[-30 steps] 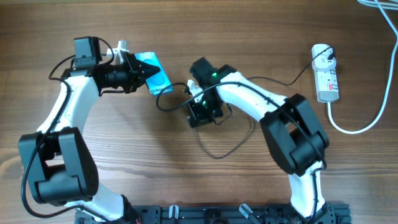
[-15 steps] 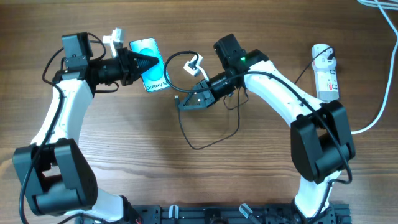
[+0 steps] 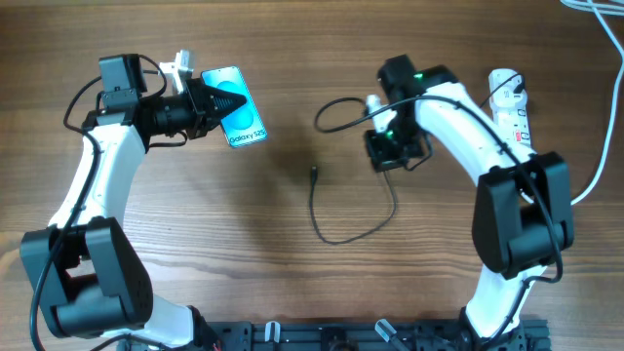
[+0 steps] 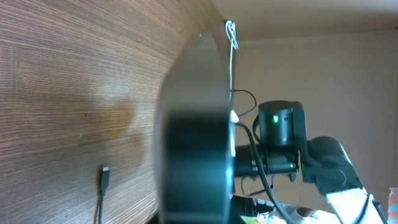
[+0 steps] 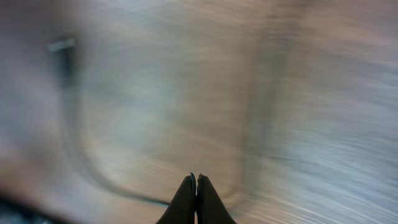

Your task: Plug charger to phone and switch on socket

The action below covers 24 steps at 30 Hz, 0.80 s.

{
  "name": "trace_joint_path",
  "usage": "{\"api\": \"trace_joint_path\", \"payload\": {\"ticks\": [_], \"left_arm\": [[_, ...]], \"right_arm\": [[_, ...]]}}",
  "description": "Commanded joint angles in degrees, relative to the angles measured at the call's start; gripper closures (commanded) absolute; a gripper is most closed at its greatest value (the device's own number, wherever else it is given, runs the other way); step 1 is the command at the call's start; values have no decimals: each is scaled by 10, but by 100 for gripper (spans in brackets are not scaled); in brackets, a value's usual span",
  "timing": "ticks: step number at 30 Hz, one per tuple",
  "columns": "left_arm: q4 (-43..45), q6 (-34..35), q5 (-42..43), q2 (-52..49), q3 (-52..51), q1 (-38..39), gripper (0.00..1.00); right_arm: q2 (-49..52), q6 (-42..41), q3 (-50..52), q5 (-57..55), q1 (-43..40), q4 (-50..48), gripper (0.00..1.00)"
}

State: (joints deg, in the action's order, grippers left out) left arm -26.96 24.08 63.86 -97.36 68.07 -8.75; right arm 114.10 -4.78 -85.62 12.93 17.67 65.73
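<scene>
The teal-screened phone [image 3: 250, 124] hangs tilted at the upper left, with my left gripper [image 3: 232, 103] shut on its near end. In the left wrist view the phone [image 4: 196, 143] fills the middle as a dark blurred band. The charger is a thin black cable whose connector tip [image 3: 315, 174] lies free on the wood and also shows as a connector tip [image 4: 104, 172] in the left wrist view. The cable loops [image 3: 341, 237] back toward the right arm. My right gripper [image 3: 388, 161] is shut and empty, its fingertips [image 5: 189, 186] pressed together above the blurred table. The white socket [image 3: 513, 117] lies at the far right.
A thick white cord [image 3: 570, 195] curves from the socket down and out toward the right table edge. A black plug [image 3: 517, 93] sits in the socket's upper end. The right arm [image 4: 283, 140] with a green light shows behind the phone.
The right arm swung right, away from the phone toward the socket, and the cable's connector tip now lies loose on the table. The left gripper and phone barely shifted.
</scene>
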Motion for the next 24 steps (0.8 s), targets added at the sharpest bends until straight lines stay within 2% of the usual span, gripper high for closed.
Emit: {"api": "trace_joint_path", "payload": {"ticks": [1, 4, 5, 6, 7, 8, 10, 12, 14, 18, 20, 24], "left_arm": [[1, -12, 5, 15, 5, -2, 96], [2, -12, 5, 15, 5, -2, 96], [2, -12, 2, 15, 5, -2, 96], [2, -12, -8, 15, 5, -2, 96], [2, -12, -12, 15, 5, -2, 96], [2, -12, -16, 15, 5, -2, 96], [2, -12, -18, 15, 5, -2, 96], [2, -12, -19, 15, 5, -2, 96], [2, -11, -24, 15, 5, -2, 96], [-26, 39, -102, 15, 5, -6, 96], [-42, 41, -125, 15, 5, -19, 96], [-67, 40, -125, 15, 5, -58, 96]], "right_arm": [[-3, -33, -2, -113, -16, -3, 96], [-3, -27, -2, -25, -15, -15, 95], [-3, -27, -2, 19, -13, -20, 91], [-3, -27, -1, 76, -7, -28, 80], [-2, -28, -1, 99, 0, -32, 75], [-1, -31, -1, 111, 14, -37, 69], [-1, -48, -1, 109, 49, -42, 51], [0, -75, -1, 86, 93, -52, 44], [1, -94, -1, 35, 139, -62, 42], [9, -162, -1, -30, 230, -77, 42], [16, -200, -1, -80, 262, -77, 42], [45, -217, -1, -141, 300, -75, 42]]}}
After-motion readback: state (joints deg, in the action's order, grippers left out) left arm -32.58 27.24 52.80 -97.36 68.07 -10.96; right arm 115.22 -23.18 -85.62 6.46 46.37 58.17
